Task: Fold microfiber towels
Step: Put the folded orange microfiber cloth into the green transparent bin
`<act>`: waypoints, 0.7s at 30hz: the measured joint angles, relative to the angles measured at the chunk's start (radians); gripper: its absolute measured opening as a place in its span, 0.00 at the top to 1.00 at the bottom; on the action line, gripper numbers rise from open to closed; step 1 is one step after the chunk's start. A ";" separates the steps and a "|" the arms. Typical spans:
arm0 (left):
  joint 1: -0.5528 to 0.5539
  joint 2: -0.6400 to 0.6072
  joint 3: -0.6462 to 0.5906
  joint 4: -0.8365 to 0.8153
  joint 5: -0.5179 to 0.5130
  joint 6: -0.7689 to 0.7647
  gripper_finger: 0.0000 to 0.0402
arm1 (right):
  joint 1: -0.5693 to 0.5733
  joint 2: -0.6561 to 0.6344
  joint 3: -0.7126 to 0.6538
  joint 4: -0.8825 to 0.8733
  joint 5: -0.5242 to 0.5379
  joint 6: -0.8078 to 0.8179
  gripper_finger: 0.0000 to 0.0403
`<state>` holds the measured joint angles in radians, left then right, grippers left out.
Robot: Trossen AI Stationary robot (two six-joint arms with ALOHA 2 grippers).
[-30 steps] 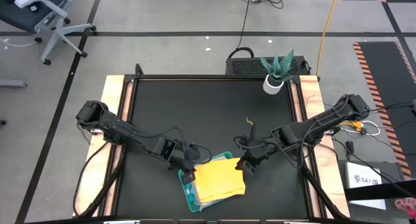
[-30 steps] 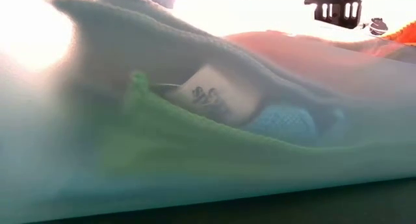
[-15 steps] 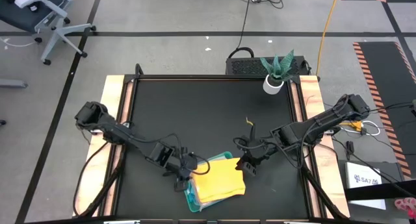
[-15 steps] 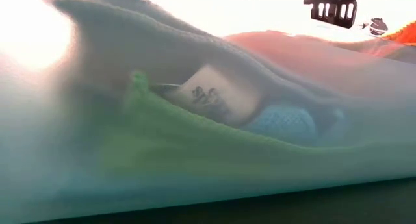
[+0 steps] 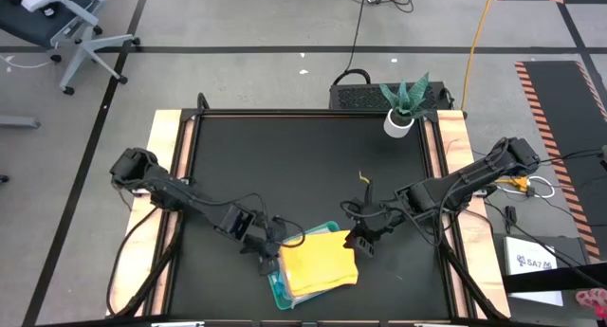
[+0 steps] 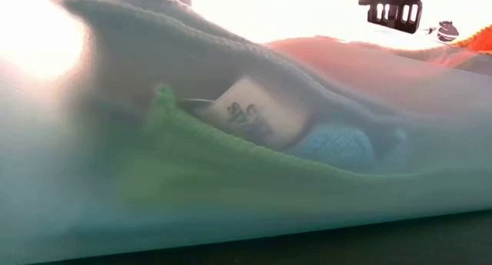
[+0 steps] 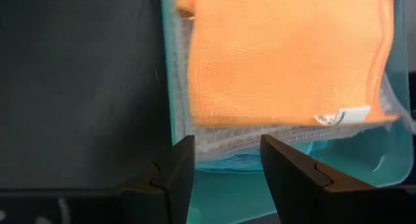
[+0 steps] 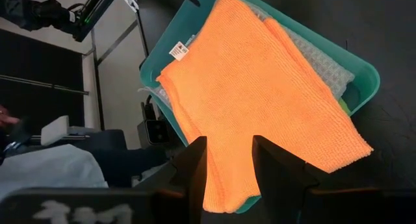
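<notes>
High view: yellow-orange towel tops the tray stack, likely soft, light; pinch a corner; left gripper and right gripper open, empty.

Yellow-orange towel: soft knit cloth, fuzzy matt, w/ white paper-like tag. Teal tray: smooth plastic, slight gloss. Table: matt black top, pale wood edges.

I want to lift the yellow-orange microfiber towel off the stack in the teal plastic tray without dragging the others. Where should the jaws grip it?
Probably at the corner of the yellow-orange microfiber towel that overhangs the teal plastic tray on the right gripper side, coming in from that outer side. That corner spills past the rim, so only one layer sits there; elsewhere it lies flat on the grey-white towel.
</notes>
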<state>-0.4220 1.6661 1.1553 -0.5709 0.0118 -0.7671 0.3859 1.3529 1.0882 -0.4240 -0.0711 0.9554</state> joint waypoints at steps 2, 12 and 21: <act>0.008 0.000 0.000 -0.002 0.016 -0.045 0.56 | 0.000 0.000 0.000 0.000 0.000 -0.003 0.71; 0.018 0.000 0.000 0.008 0.014 -0.260 0.56 | 0.001 0.000 0.000 0.000 0.026 -0.019 0.71; 0.030 0.005 -0.001 0.050 0.035 -0.513 0.56 | 0.001 0.000 0.000 0.000 0.026 -0.026 0.71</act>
<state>-0.3920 1.6711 1.1545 -0.5208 0.0468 -1.2801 0.3870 1.3529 1.0882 -0.4237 -0.0452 0.9290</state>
